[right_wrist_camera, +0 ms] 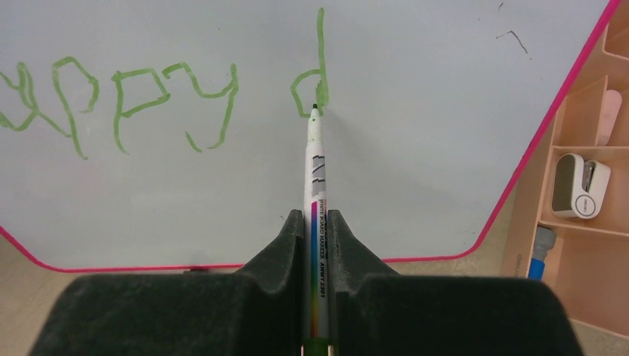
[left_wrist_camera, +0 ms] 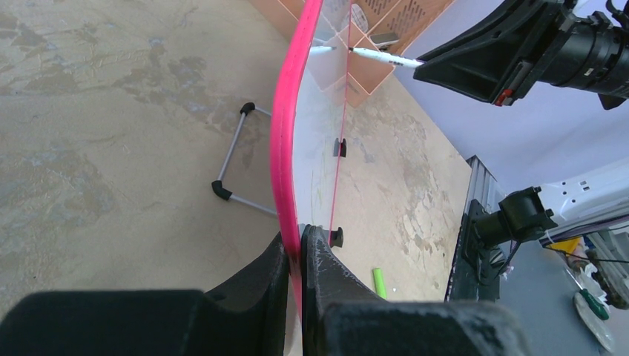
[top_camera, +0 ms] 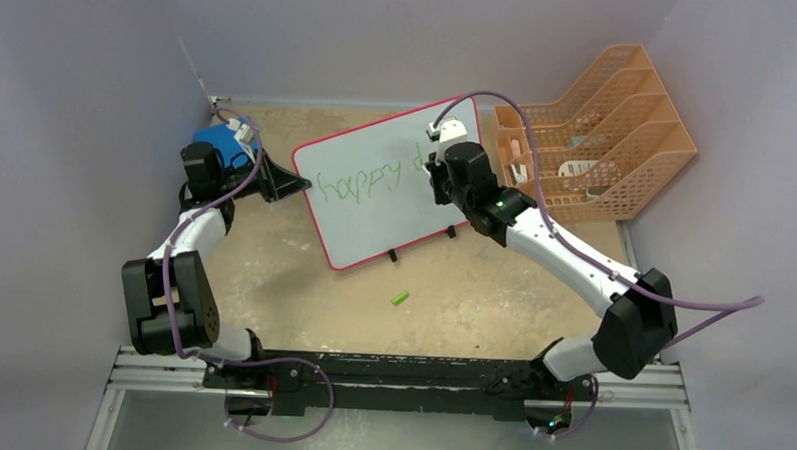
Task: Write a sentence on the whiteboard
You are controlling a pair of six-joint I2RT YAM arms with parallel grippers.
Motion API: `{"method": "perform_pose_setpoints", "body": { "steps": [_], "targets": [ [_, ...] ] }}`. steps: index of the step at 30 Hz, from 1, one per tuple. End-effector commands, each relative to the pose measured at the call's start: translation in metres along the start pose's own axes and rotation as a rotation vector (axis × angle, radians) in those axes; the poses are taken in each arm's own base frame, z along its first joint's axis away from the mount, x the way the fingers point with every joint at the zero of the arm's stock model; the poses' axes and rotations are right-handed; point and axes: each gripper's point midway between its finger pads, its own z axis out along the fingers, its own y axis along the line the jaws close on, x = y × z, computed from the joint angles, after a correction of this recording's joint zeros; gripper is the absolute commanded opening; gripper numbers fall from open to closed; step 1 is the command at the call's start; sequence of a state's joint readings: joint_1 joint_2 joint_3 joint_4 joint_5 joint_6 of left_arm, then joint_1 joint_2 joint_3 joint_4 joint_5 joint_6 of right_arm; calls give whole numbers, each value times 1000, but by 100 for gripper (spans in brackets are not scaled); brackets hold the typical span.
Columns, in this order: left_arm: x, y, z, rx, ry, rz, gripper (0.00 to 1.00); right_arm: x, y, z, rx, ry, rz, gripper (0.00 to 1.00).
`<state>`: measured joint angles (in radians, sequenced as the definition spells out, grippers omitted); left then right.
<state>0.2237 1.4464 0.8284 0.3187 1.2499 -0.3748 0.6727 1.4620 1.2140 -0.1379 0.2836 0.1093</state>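
Currently whiteboard point(top_camera: 374, 229) red-rimmed, standing; green sentence point(top_camera: 361, 184) reads "happy d".

Green writing point(top_camera: 361, 186) crosses the whiteboard point(top_camera: 374, 234), the right pincer point(top_camera: 434, 179) over its right side.

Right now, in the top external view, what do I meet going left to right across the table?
Blue object → left gripper clamped on the whiteboard edge → sentence → right gripper holding the marker → orange tray organizer.
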Motion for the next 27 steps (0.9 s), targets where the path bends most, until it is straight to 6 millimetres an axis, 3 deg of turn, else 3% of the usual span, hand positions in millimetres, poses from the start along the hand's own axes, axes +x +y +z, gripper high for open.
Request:
{"method": "perform_pose_setpoints", "body": {
  "steps": [1, 16, 27],
  "targets": [
    [-12, -7, 3, 6, -12, 94, 0, -25, -5, -19, -1, -86, 37, 0],
    [-13, -8, 3, 7, -12, 96, 0, -27, -28, -12, 83, -117, 58, 0],
    [-13, -7, 3, 6, -12, 96, 0, -34, -25, -4, 64, -132, 57, 0]
  ]
}}
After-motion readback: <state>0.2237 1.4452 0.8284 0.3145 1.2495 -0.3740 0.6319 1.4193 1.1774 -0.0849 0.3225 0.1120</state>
